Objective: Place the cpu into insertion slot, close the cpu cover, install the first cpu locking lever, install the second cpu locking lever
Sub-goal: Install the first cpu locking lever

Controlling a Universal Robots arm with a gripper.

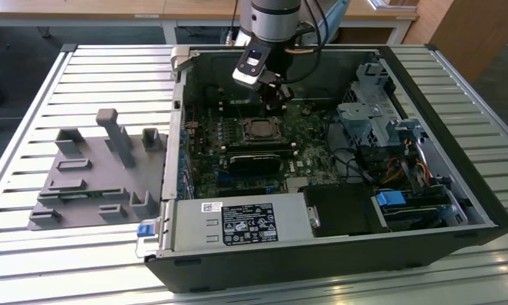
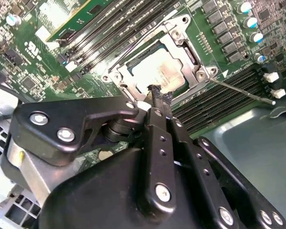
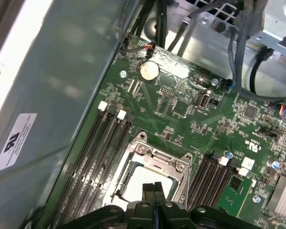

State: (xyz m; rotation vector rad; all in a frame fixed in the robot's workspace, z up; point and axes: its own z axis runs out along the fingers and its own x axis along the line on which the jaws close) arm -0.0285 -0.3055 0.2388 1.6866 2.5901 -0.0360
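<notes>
The cpu [image 2: 157, 71] lies flat in the insertion slot [image 1: 258, 129] on the green board, its pale metal face showing. The silvery cpu cover [image 2: 174, 40] is folded down around it, and its frame [image 3: 155, 153] appears again in the first wrist view. A thin locking lever [image 2: 240, 90] sticks out sideways from one socket corner over the memory slots. My gripper [image 2: 157, 93] hangs just above the socket's edge with its black fingers [image 3: 154, 191] pressed together, holding nothing. In the exterior view the gripper [image 1: 275, 96] sits just behind the socket.
Long black memory slots [image 3: 102, 143] flank the socket. A black block [image 1: 254, 159] lies in front of it, with the power supply [image 1: 237, 222] nearer. A metal drive cage [image 1: 364, 121] and cables stand at the exterior view's right. A grey fixture [image 1: 93, 171] lies outside the case.
</notes>
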